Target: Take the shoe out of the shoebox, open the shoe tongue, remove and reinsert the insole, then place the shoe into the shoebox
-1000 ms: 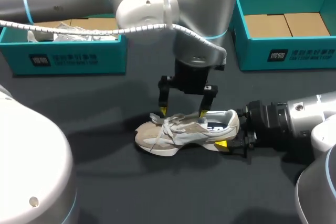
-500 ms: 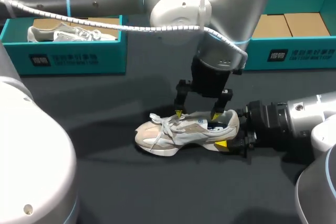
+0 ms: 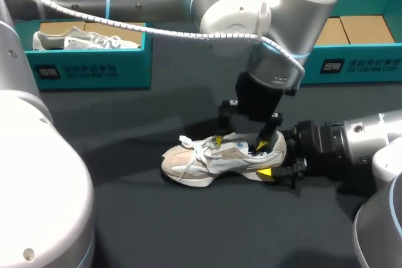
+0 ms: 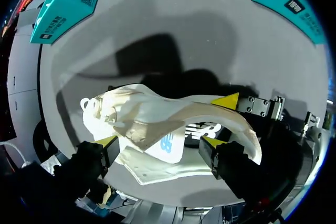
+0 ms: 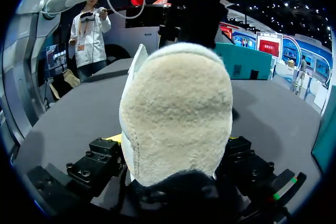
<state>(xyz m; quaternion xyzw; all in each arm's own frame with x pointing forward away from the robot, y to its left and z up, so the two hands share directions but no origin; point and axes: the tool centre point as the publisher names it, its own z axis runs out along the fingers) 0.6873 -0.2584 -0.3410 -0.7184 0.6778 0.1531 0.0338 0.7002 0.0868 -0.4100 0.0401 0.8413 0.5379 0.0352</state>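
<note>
A beige and white sneaker [image 3: 207,158] lies on the dark table, toe to the left. My right gripper [image 3: 274,159] comes in from the right and is shut on its heel; in the right wrist view the fuzzy heel [image 5: 178,108] fills the space between the black fingers [image 5: 102,153]. My left gripper [image 3: 239,144] hangs open right over the shoe's collar, one yellow tip by the tongue, the other at the heel opening. From the left wrist, the sneaker [image 4: 152,124] lies under the left gripper [image 4: 160,142], its insole print showing.
A teal shoebox [image 3: 88,70] at the back left holds another shoe [image 3: 81,37]. A second teal shoebox [image 3: 352,61] at the back right shows only its cardboard floor. Dark table lies bare in front of the sneaker.
My left arm has swung right along the shoe, from over the laces to over the collar and heel opening, and dropped a little lower. The right gripper and the shoe have stayed put.
</note>
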